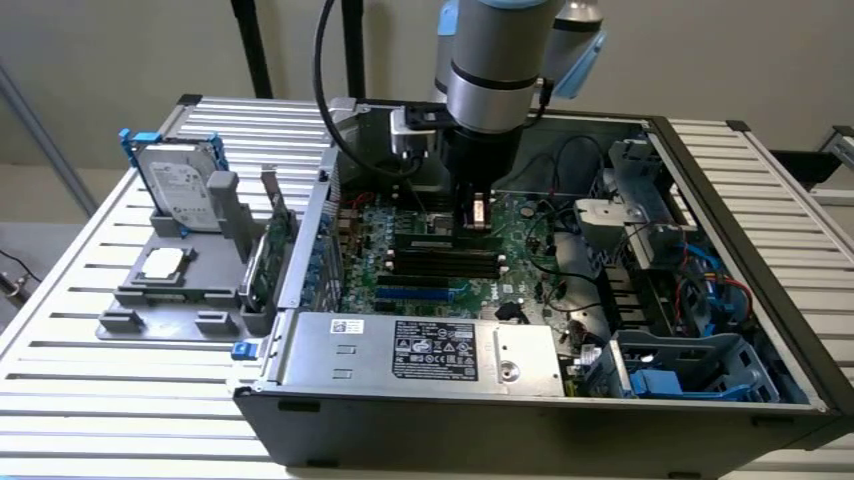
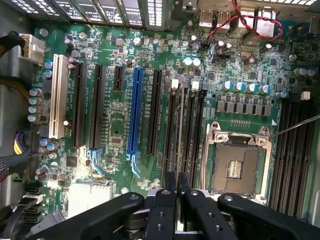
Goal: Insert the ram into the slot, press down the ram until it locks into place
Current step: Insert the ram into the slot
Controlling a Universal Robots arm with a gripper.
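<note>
Slatted metal table (image 1: 80, 300) | end effector (image 2: 177, 192) pinching thin ram (image 2: 179, 132) edge-on | among long black slots (image 2: 189, 130)

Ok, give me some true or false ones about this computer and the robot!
1. The computer case is closed up. False: it is open, with the green motherboard showing.
2. The end effector hangs over the black memory slots. True.
3. The CPU socket is empty. True.
4. The long coloured slot is red. False: it is blue.
5. A hard drive sits outside the case. True.
</note>
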